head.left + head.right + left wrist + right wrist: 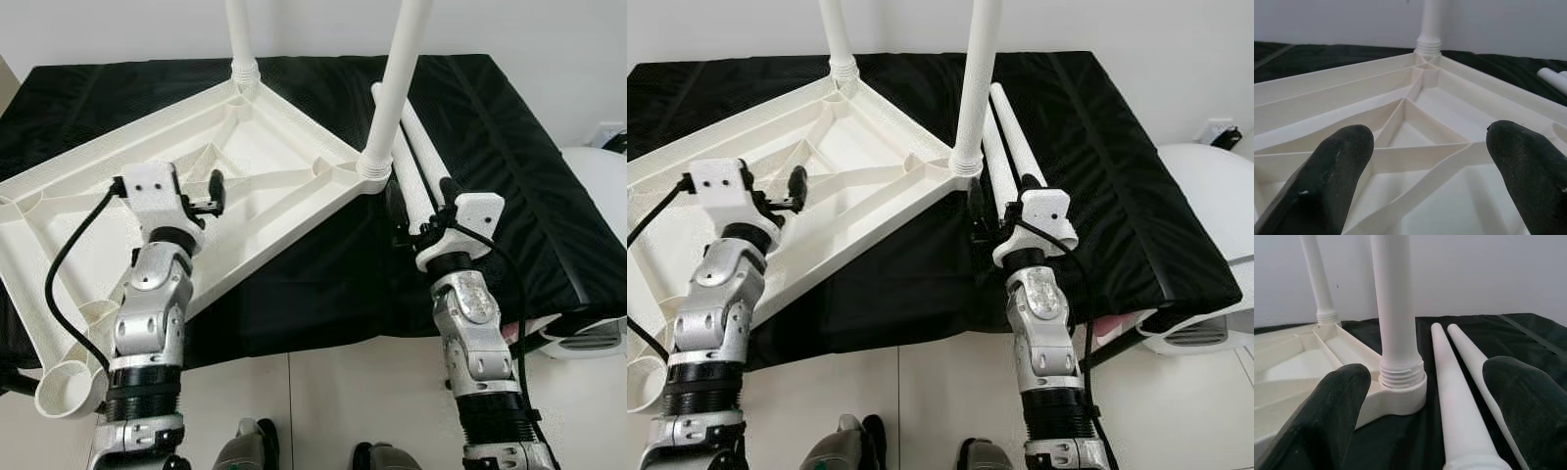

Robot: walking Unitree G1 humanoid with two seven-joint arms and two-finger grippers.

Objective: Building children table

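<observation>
Tabletop [265, 157], white plastic, lies upside down on a black sheet [490, 127], two legs [397, 88] screwed upright into its far corners. Two loose legs [1459, 396] lie side by side just beside it, ahead of the right gripper [1425, 416], fingers spread. Left gripper [1425, 166] hovers over the ribbed underside, fingers apart, holding nothing.

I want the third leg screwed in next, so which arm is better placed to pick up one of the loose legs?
Probably the right. The right gripper is open right at the near ends of the two loose legs on the black cover. The left gripper hovers open over the upturned tabletop, away from them.
</observation>
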